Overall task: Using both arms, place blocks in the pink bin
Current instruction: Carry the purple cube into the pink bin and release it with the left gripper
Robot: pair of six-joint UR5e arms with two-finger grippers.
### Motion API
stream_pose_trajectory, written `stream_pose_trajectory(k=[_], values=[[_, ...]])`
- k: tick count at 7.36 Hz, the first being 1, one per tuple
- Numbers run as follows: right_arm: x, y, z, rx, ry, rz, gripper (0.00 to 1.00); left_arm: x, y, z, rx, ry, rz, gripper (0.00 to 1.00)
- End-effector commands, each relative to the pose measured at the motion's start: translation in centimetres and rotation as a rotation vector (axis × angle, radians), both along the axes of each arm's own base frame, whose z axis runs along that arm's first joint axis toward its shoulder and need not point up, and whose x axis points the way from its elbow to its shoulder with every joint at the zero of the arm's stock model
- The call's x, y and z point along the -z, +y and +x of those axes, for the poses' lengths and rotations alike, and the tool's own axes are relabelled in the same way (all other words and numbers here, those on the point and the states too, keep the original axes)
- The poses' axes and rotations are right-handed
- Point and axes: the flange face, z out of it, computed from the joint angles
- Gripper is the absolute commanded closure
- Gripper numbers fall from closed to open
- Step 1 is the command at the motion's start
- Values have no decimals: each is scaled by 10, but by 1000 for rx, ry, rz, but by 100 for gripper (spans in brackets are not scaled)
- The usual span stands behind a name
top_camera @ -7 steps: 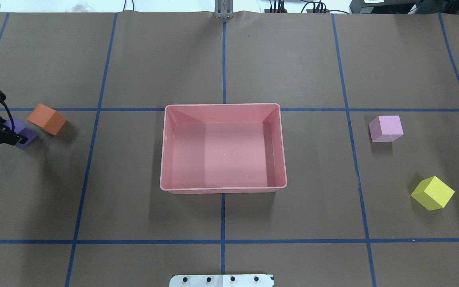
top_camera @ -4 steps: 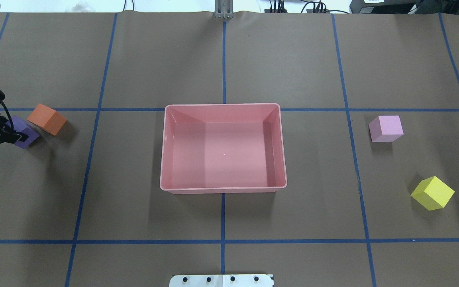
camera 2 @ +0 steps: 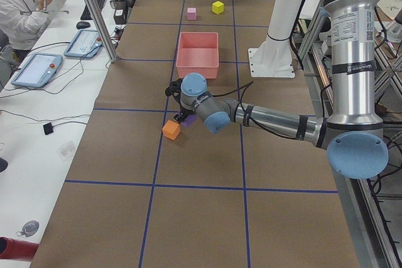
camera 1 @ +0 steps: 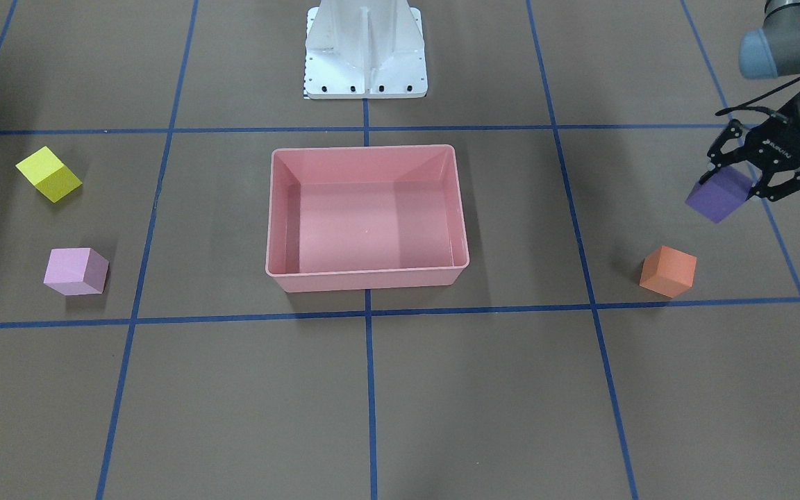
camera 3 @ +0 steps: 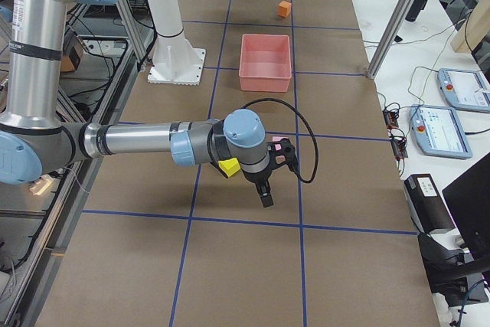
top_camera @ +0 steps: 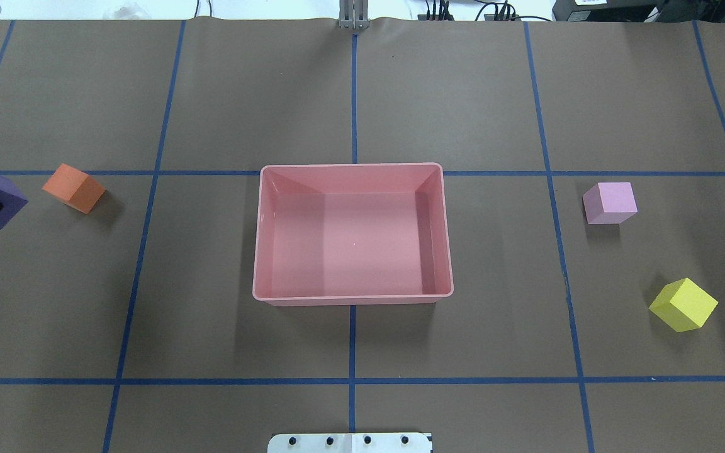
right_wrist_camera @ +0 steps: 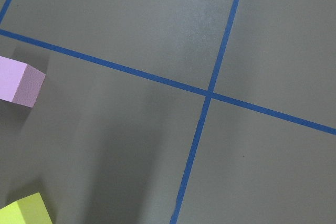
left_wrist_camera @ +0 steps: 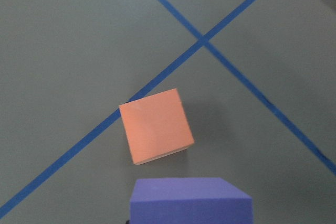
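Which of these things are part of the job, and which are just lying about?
Part of the job: purple block, held by the left gripper; orange block; light pink block; yellow block; pink bin.
Just there: white pedestal base; blue tape lines; control tablets on the side bench.

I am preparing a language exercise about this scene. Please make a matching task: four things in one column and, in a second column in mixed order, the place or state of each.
Things:
1. purple block
2. orange block
3. pink bin
4. yellow block

Places or states:
A. empty, in the middle of the table
B. lying free on the robot's right side of the table
C. gripped in the left claw
D. lying free on the table, near the left claw

Pairs: 1-C, 2-D, 3-A, 4-B.
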Motion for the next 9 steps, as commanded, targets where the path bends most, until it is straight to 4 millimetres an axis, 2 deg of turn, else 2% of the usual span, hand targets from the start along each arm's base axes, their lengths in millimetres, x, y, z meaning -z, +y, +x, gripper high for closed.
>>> stream_pose_trajectory(k=[1,2,3,4,5,6,7,8,9], values=[[4,-3,-1,-2,-14,0,0,91,-16,35,54,92,-156,100],[11,-6,-10,-7,-32,-15,0,130,-18,86,33,135,-221,100],[22,-11,-23,-19,-44,-25,0,178,-22,130,81,165,-263,100],[35,-16,-36,-52,-67,-28,0,219,-11,184,81,164,-317,100],[45,-19,-53,-70,-90,-39,0,255,3,230,88,148,-338,95],[49,-20,-67,-75,-104,-51,0,293,26,281,111,116,-350,93],[52,-21,-79,-76,-112,-59,0,331,41,324,148,84,-349,78],[62,-27,-96,-84,-124,-76,0,354,43,351,154,59,-369,57],[67,-31,-111,-83,-125,-93,0,359,46,369,169,54,-395,1]])
